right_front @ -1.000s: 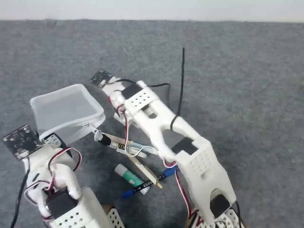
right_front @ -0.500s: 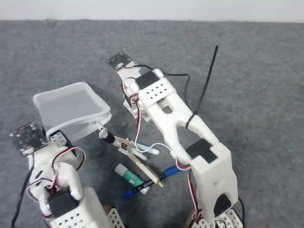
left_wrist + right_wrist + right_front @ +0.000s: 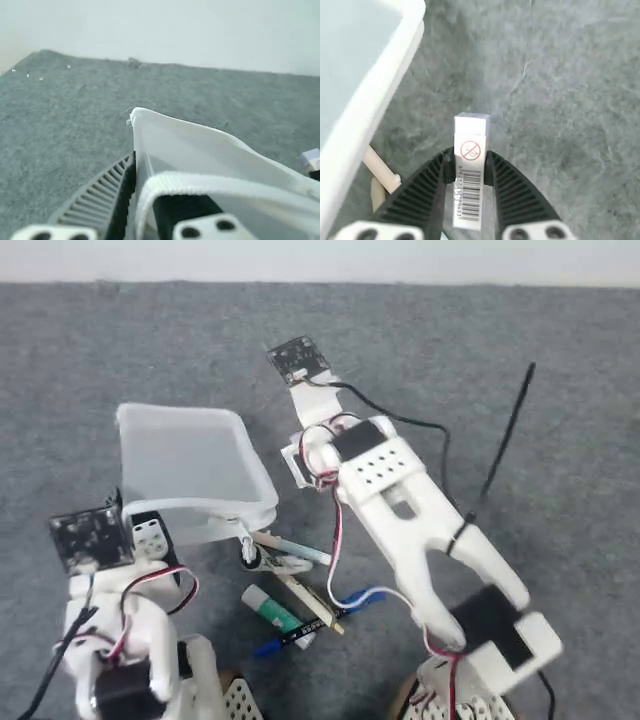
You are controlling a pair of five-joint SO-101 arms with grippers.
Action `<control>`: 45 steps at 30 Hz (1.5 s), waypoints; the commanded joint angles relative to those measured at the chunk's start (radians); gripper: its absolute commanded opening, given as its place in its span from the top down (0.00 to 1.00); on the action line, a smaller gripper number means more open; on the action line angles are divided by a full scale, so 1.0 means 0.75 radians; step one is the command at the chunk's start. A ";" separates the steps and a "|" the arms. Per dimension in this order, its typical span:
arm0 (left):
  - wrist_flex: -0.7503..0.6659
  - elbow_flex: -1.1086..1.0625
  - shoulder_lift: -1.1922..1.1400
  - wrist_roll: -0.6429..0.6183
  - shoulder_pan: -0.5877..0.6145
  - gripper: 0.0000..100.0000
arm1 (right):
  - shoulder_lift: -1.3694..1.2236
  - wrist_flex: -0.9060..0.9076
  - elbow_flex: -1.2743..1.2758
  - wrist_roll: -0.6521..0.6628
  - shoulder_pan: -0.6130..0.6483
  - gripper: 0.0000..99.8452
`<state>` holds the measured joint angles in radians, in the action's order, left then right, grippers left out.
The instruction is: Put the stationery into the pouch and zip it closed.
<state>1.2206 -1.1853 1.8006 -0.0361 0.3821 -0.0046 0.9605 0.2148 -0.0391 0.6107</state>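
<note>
Two robot arms work over a grey carpeted surface [image 3: 520, 330], seen from above and from each wrist. The left hand [image 3: 144, 192] is pressed together on the rim of a translucent white pouch [image 3: 185, 465], holding its mouth up and open just beside the pile of stationery. The right hand [image 3: 469, 159] pinches a small white block [image 3: 471, 130] with a printed label, probably an eraser, gripped by its long sides with one end poking out past the fingertips. In the right wrist view the block hangs above bare surface, with the pouch's pale rim close alongside, so it is not yet over the opening. The step in hand looks like loading: one item lifted and being brought to the pouch. The next move calls for carrying the block sideways until it is clearly above the open mouth, then lowering it and spreading the fingers so it drops inside without catching the rim. A glue stick [image 3: 272, 606], a blue pen [image 3: 290, 637], a beige pen [image 3: 305, 595] and a pale-barrelled pen [image 3: 295, 552] lie loose between the arms, near the pouch, so most of the filling and all of the zipping appear to remain.
</note>
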 commanded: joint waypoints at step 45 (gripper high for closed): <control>0.518 1.685 -1.944 -0.372 -0.239 0.99 | 0.727 -0.103 0.117 -0.176 -0.183 0.99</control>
<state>1.6425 0.0253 0.3353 -0.2984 0.2041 0.4143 0.8930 0.3145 -0.1603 0.4833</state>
